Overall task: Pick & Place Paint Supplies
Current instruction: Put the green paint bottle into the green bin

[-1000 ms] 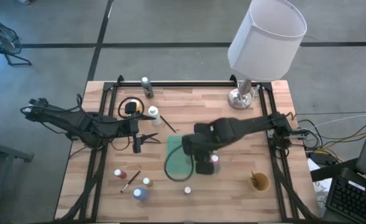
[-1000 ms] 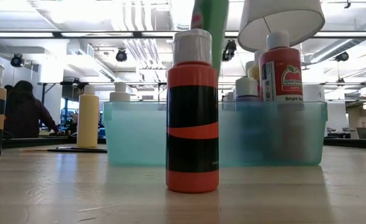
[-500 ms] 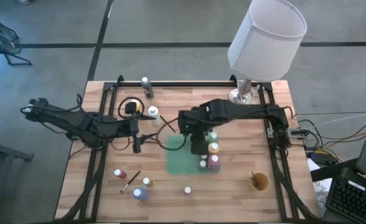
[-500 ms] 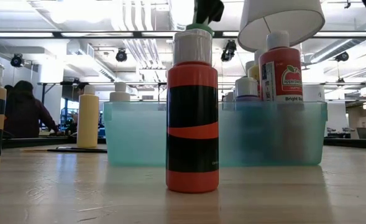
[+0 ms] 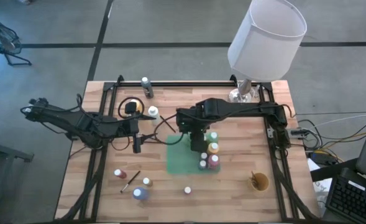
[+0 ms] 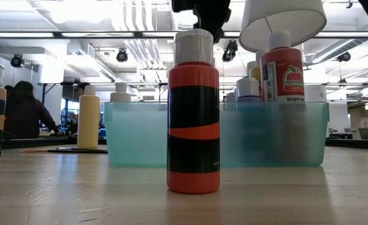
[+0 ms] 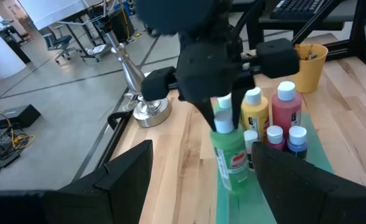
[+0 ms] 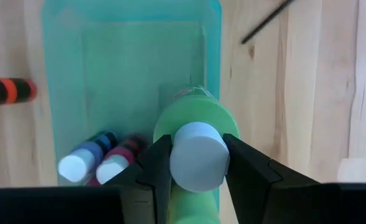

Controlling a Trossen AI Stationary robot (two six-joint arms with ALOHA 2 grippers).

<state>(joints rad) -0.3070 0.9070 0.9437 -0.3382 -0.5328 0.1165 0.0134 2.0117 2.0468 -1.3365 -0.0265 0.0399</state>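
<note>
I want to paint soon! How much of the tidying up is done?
Several bottles already stand in the green bin. The right gripper holds a green bottle over it. Bottles and a brush are left on the table, near the open, waiting left gripper.

The pale butcher-block wooden tabletop (image 5: 245,134) shows jointed strips with a soft satin sheen. The translucent teal plastic bin (image 6: 134,134) looks frosted and smooth. The orange-and-black plastic paint bottle (image 6: 193,112) is glossy, its ribbed white plastic cap (image 6: 193,47) matt. The green plastic bottle (image 8: 195,121) looks smooth. The lamp's polished metal base (image 7: 150,107) gleams — the white fabric lampshade (image 5: 267,37) is matt.
</note>
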